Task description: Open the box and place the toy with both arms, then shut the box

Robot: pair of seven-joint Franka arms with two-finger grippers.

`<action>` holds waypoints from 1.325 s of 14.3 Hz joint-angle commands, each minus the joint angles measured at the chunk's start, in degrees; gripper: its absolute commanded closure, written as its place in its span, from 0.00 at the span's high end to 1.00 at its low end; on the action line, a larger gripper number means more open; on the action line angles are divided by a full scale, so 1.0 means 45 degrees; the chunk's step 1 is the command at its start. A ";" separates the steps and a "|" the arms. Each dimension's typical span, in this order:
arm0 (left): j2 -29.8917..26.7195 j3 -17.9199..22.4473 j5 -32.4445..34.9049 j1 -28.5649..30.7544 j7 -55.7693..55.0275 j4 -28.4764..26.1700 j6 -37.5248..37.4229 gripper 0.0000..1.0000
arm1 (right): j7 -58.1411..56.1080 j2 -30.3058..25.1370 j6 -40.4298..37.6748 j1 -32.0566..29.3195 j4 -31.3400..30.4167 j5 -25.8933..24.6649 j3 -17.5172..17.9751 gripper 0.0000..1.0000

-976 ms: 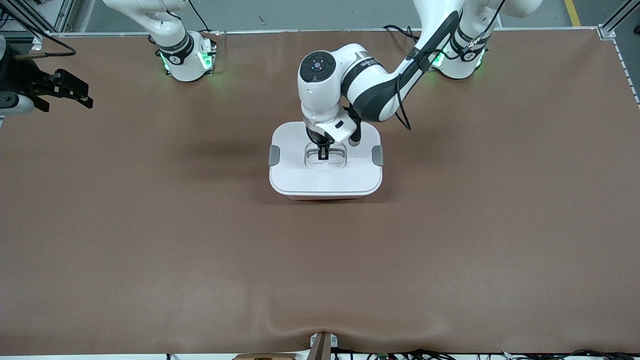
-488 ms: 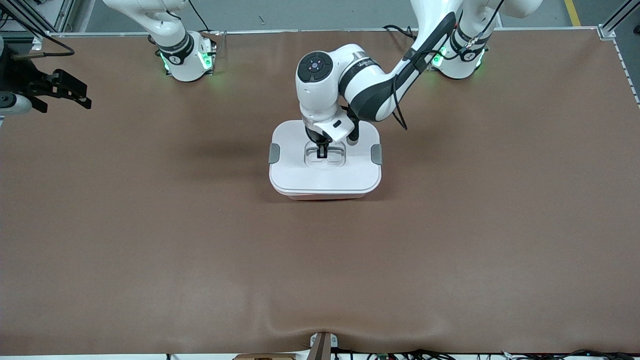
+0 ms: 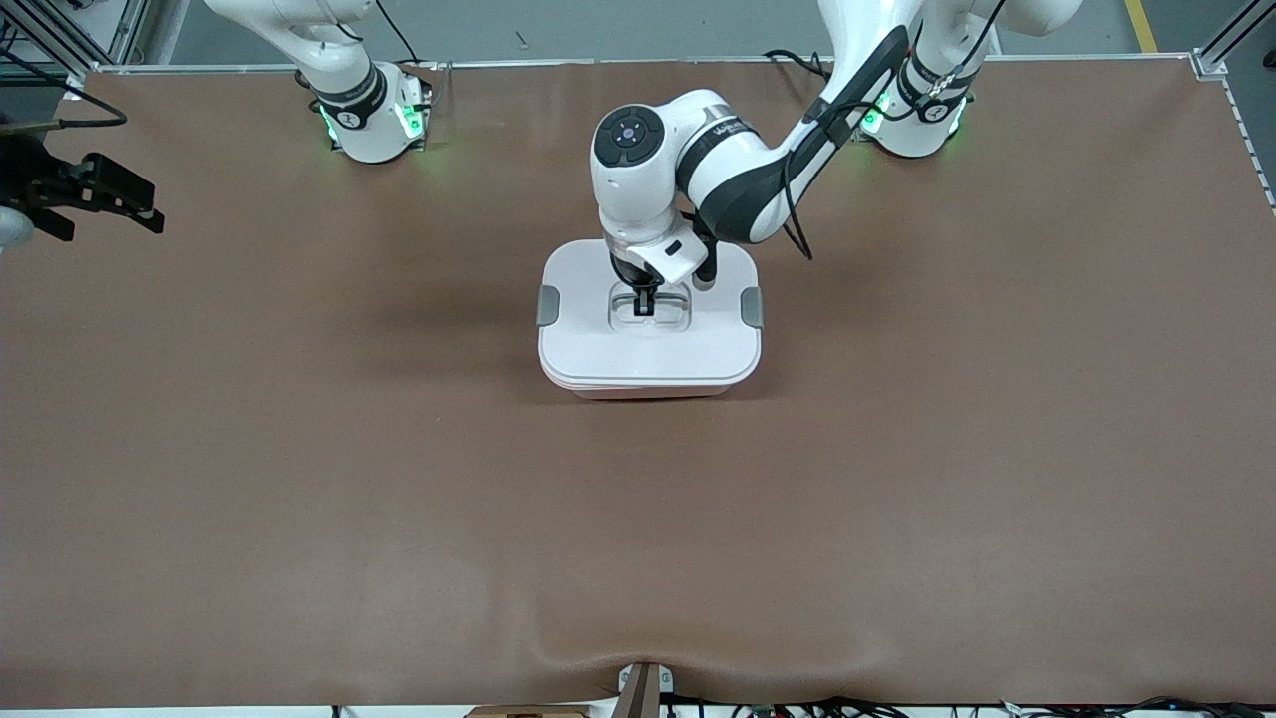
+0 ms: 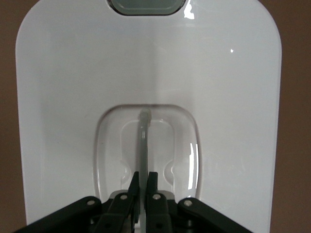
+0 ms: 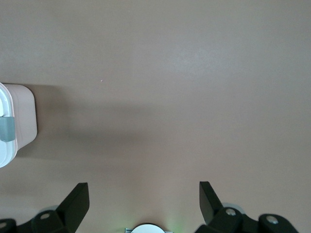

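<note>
The box (image 3: 648, 354) stands at the table's middle with its white lid (image 3: 598, 339) on the pinkish base. My left gripper (image 3: 645, 302) reaches down into the lid's recessed centre and is shut on the thin handle bar (image 4: 143, 138); in the left wrist view the gripper (image 4: 144, 177) has its fingers pressed on either side of the bar. My right gripper (image 3: 105, 214) is open and empty, up in the air over the right arm's end of the table; it also shows in the right wrist view (image 5: 144, 199). The toy is hidden.
Grey latches (image 3: 547, 305) (image 3: 752, 307) sit on the two short sides of the box. A corner of the box (image 5: 17, 121) shows in the right wrist view over bare brown table (image 5: 184, 87). The arms' green-lit bases (image 3: 374, 125) (image 3: 912, 125) stand along the table's farthest edge.
The lid still sits on the base as before with my left gripper still on its handle. My right gripper has drawn farther out toward the right arm's end of the table.
</note>
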 commanded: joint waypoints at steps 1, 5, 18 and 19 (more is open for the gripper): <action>-0.0013 -0.0035 0.0154 -0.0014 -0.0205 0.0016 0.0093 0.00 | -0.0025 0.0185 -0.0284 -0.0176 0.0425 -0.0135 0.0150 1.00; -0.0033 -0.0016 0.0172 0.0044 -0.0945 0.0016 0.0093 0.00 | 0.0460 0.0185 -0.0342 0.0097 0.0405 -0.0077 0.0247 1.00; 0.0493 -0.0016 0.0251 -0.0073 -0.1181 0.0211 0.0132 0.00 | 0.0776 0.0185 0.0145 0.0079 0.0093 -0.0076 0.0189 1.00; 0.0649 -0.0016 0.0270 -0.0093 -0.1182 0.0385 0.0132 0.00 | 0.0776 0.0185 0.0243 0.0059 0.0035 -0.0076 0.0189 1.00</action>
